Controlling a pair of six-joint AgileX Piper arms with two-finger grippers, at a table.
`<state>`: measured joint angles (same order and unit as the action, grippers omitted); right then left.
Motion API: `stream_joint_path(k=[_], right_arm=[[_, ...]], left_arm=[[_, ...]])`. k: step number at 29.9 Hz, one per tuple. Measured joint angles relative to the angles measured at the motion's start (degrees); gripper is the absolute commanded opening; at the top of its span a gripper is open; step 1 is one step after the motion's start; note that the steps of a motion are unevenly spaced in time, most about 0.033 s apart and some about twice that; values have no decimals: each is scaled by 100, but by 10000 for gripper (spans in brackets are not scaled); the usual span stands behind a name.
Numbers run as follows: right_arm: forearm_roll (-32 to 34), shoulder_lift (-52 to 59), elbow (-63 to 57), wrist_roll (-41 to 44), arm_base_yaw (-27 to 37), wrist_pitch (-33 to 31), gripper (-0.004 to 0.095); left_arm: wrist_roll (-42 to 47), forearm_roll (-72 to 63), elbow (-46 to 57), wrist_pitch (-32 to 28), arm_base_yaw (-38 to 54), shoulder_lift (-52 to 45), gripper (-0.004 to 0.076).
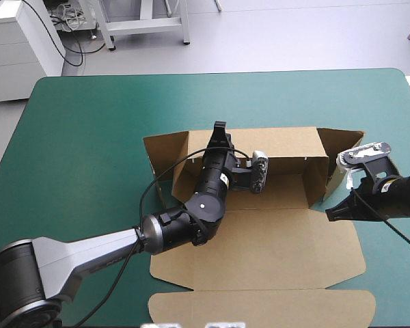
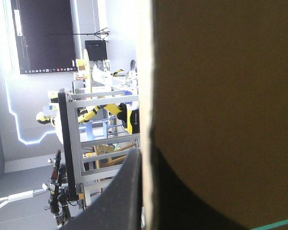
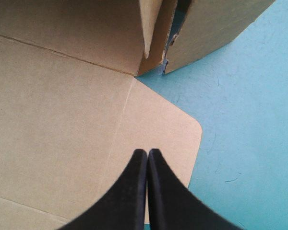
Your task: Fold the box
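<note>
Near the middle of the teal-green cover sits the brown box, an open tray with its far and side walls raised and its lid lying flat toward the near edge. Reaching into the tray, the left gripper pinches the top of the far wall, the board between its black fingers. The right gripper, fingers pressed together in a point and holding nothing, is over the lid's rounded right corner.
</note>
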<state>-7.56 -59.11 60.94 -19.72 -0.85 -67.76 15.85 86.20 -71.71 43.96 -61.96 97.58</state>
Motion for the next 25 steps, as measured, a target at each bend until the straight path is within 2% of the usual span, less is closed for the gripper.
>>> stream_joint_path(k=[9,13,19,22,25], right_arm=[[-16,0,0,-5,0,-44,6],[-90,0,0,34,0,-49,198],[-274,4,0,283,0,-49,609],[-323,4,0,299,0,-49,718],[-468,4,0,300,0,-49,730]], left_arm=[[375,630,212,107,0,141,-8],[688,972,319,176,0,192,-8],[796,1005,331,186,0,198,-8],[818,1005,331,186,0,198,-8],[824,1005,331,186,0,198,-8]])
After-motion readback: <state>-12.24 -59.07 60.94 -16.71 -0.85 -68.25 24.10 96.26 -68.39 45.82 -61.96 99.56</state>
